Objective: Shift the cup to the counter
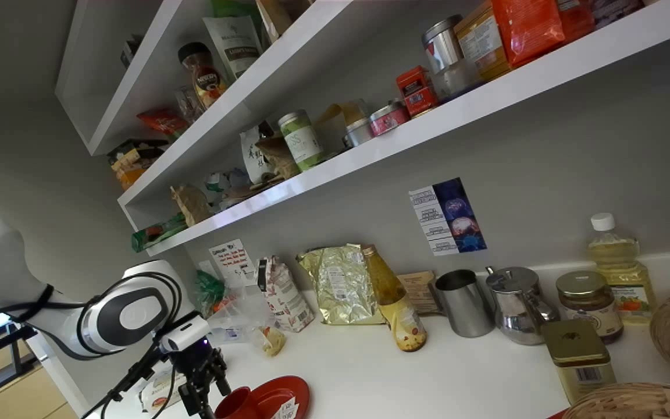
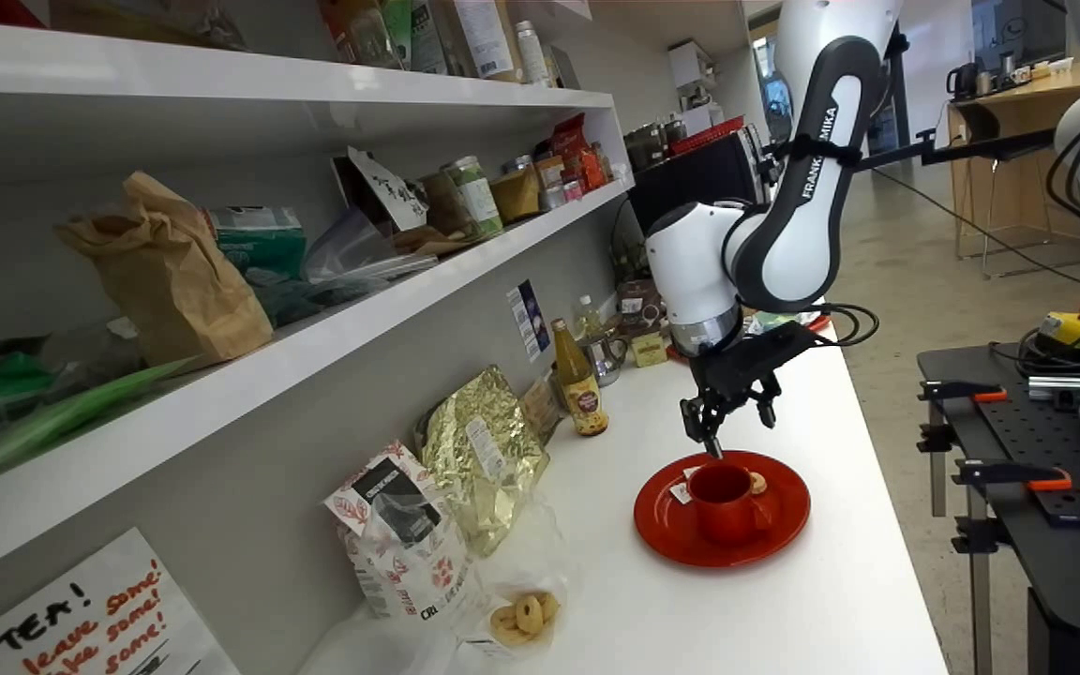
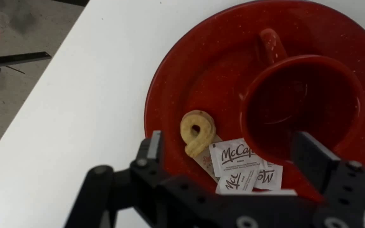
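Note:
A red cup [image 2: 726, 516] stands upright on a red plate [image 2: 788, 530], which rests on the white counter [image 2: 638, 614]. The cup's handle and open mouth show in the wrist view [image 3: 306, 104]. In an exterior view the cup [image 1: 238, 406] and plate [image 1: 297, 387] are cut by the bottom edge. My gripper [image 2: 742, 435] is open and empty, pointing down just above the cup and plate. In the wrist view its jaws [image 3: 228, 144] are wide apart; the right finger overlaps the cup's near rim, and the left finger is over the plate's edge. I cannot tell whether it touches the cup.
Sugar packets [image 3: 236, 158] and a ring-shaped snack [image 3: 197, 133] lie on the plate beside the cup. A bottle [image 2: 580, 380], a gold foil bag [image 2: 484, 459] and a snack bag [image 2: 523, 619] line the wall side. A white shelf [image 2: 334, 352] overhangs. The counter's edge drops to the floor.

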`<state>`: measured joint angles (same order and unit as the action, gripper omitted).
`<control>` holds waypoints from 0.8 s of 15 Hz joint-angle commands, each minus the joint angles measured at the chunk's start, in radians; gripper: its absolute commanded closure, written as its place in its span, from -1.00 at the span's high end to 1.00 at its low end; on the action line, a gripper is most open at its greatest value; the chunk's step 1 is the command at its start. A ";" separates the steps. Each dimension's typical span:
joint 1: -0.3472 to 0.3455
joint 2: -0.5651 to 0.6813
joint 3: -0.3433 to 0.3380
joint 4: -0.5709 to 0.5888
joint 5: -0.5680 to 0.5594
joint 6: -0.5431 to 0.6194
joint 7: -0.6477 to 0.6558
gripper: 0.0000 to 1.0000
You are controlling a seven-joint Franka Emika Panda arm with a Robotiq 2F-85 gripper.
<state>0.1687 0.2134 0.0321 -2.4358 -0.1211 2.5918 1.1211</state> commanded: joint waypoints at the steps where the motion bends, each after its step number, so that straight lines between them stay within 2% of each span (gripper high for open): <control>1: 0.025 0.027 -0.012 0.004 -0.019 0.020 0.036 1.00; 12: 0.050 0.081 -0.022 0.013 -0.014 0.015 0.035 1.00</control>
<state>0.1949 0.2754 0.0316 -2.4381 -0.1211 2.5917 1.1214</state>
